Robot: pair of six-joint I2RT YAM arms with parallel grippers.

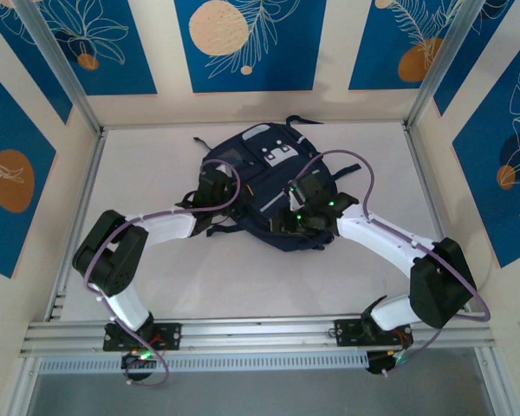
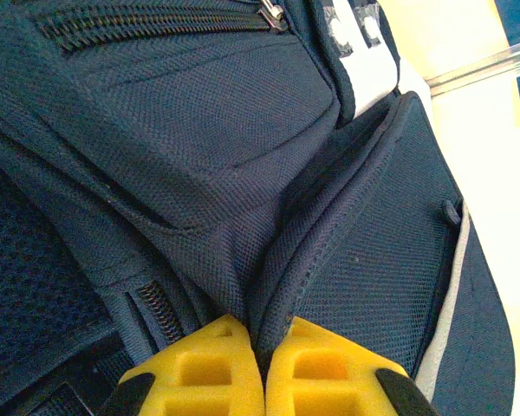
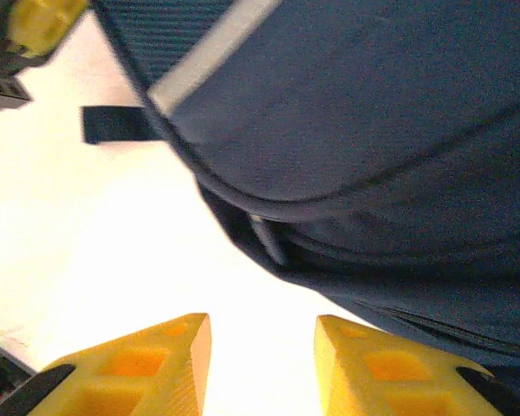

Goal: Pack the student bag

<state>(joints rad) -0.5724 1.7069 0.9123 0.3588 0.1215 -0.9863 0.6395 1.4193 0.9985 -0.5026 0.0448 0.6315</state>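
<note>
Found flat at the middle of the white counter (image 1: 243, 277): large navy-blue fabric backpack (image 1: 262, 186) with grey patches. Clamped by the left jaws: a fold of its cloth beside a zip (image 2: 156, 305). Partly open and empty just beside its lower edge: the right jaws. Probably opening it up. Hold the fold firm, lift gently, grip the opposite seam, part slowly.
</note>
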